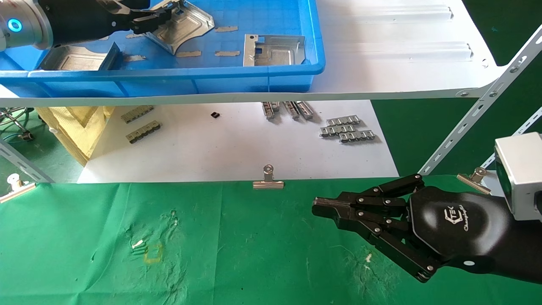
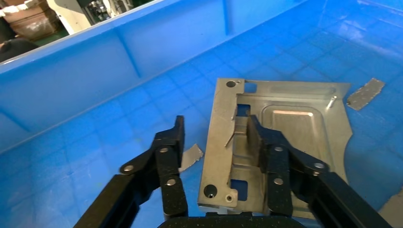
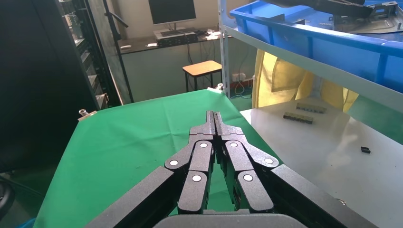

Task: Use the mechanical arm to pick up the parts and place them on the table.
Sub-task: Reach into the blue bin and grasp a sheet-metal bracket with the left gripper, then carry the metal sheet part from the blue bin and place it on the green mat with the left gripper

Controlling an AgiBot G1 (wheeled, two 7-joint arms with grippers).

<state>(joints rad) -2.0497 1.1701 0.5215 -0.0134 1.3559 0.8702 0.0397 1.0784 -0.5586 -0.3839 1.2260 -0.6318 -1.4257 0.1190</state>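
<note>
Inside the blue bin point(image 1: 262, 78), your left pincer point(image 2: 214, 137) gapes wide astride a part point(image 2: 290, 123), gripping nothing; right pincer point(image 1: 322, 207), closed and empty, hovers over the counter point(image 1: 211, 254).

The table point(image 1: 237, 254) is covered with wrinkled green cloth, on which a small yellow square mark point(image 1: 153, 253) and scuffed pale patches are seen. Its far edge is clamped by metal binder clips: one point(image 1: 268, 179) at the middle, one point(image 1: 16, 188) at the left end and one point(image 1: 474, 179) at the right. None of the silver plates is seen lying on the cloth. A white sheet point(image 1: 237, 144) lies just beyond the far edge, with small grey link strips point(image 1: 347, 128) laid on it.
</note>
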